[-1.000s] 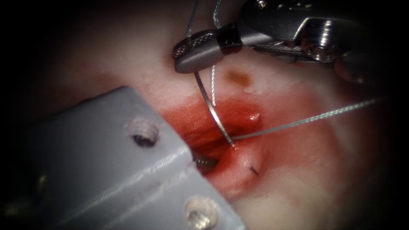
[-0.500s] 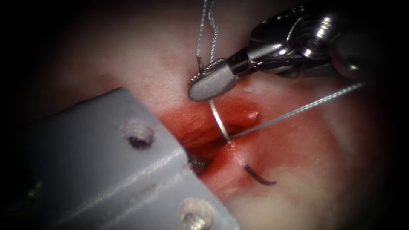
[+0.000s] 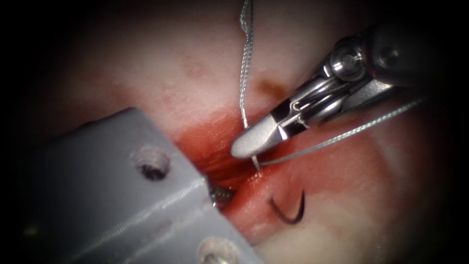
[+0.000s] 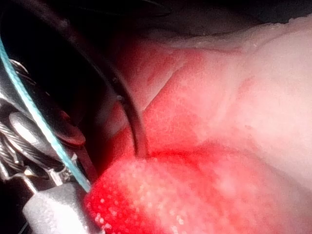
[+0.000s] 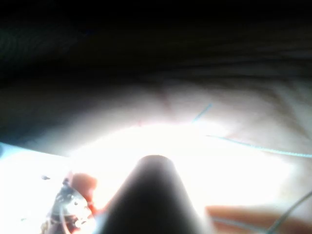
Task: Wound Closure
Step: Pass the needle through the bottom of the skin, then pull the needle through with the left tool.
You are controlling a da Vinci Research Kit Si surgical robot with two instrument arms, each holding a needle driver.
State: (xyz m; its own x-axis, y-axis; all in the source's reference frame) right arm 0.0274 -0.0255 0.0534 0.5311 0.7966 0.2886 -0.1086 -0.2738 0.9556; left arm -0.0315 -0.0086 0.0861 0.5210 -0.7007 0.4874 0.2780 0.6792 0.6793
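Over the red cut [image 3: 229, 151] in the tissue [image 3: 161, 73], the endoscope view shows the right pincer [image 3: 251, 144] clamped on the rear of the needle [image 3: 289, 211], close to where the thread [image 3: 342, 137] joins it. The needle's middle is buried in the cut's lower lip, and its dark pointed end curves up out of the tissue just below the cut. One strand of thread runs off to the right, another rises straight up. The left tool's grey housing [image 3: 122, 195] covers the left side; whether the left pincer [image 3: 220, 195] at the cut's edge is apart or together cannot be told.

In the left wrist view, a dark curved needle [image 4: 129, 105] enters wet red tissue [image 4: 209, 185], with teal thread [image 4: 39, 122] alongside.

In the right wrist view, thin thread [image 5: 258, 146] lies across bright tissue [image 5: 234, 122].
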